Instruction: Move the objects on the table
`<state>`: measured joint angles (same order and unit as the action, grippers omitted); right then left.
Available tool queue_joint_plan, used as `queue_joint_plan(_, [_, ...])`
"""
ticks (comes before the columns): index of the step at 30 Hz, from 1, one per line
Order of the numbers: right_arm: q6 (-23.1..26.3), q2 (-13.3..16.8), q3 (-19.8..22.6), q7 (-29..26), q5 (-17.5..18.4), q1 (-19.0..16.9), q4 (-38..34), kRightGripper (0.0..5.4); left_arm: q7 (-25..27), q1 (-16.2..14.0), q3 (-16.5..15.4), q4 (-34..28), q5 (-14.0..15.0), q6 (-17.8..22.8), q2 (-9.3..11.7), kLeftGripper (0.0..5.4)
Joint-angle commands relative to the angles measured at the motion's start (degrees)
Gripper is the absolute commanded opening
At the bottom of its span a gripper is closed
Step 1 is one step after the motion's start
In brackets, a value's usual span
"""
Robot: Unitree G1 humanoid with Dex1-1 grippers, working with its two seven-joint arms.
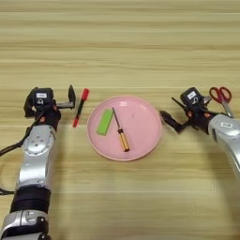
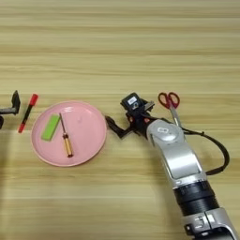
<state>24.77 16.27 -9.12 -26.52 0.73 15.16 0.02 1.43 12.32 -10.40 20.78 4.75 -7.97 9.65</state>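
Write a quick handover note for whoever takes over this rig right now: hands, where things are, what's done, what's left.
Left hand: open, empty, above the table just left of the red marker.
Right hand: open, empty, just right of the pink plate.
Green block and a screwdriver lie in the plate.
Marker lies on the table left of the plate; red-handled scissors lie beyond the right hand.
Left, probably: marker and scissors.
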Motion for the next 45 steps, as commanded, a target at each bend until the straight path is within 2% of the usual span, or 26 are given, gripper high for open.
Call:
queue_joint_plan(1, [1.4, -1.1, -0.8, 0.4, 0.4, -0.2, -2.2, 5.33, -0.2, 0.3, 0.0, 0.4, -0.2, 0.0, -0.1, 5.4])
queue_joint_plan(14, [5.0, -4.1, -8.4, -0.4, -0.4, -0.4, -8.2, 5.33, -0.3, 0.2, 0.0, 0.1, -0.1, 0.1, -0.2, 5.4])
queue_joint_plan(24, [4.6, -4.3, -9.9, -0.6, -0.1, 0.0, -7.7, 5.33, -0.4, 0.3, 0.0, 0.3, -0.1, 0.0, -0.4, 5.4])
queue_joint_plan(26, [2.3, -4.7, -9.1, -0.5, 0.5, -0.2, -8.0, 5.33, -0.5, 0.3, 0.0, 0.3, -0.2, -0.6, -0.4, 5.4])
queue_joint_plan(28, [-4.0, -5.4, -7.2, 1.8, 0.0, -0.1, -6.9, 5.33, -0.5, 0.4, 0.0, 0.3, -0.3, -1.0, -0.5, 5.4])
queue_joint_plan(31, [-9.5, -7.3, -2.4, 4.7, 1.9, 0.0, -4.5, 5.33, -0.5, 0.5, 0.1, 0.6, -0.4, -1.3, -0.5, 5.4])
queue_joint_plan(37, [-20.0, -8.9, 6.5, 10.0, 4.6, -0.5, -0.1, 5.33, -0.6, 0.8, 0.1, 1.4, -0.5, -2.2, -0.4, 5.4])
queue_joint_plan(45, [-30.6, -9.4, 13.9, 19.4, 2.7, 0.2, 6.4, 5.33, -1.4, 1.9, -0.1, 4.0, -1.1, -4.6, -0.2, 5.4])
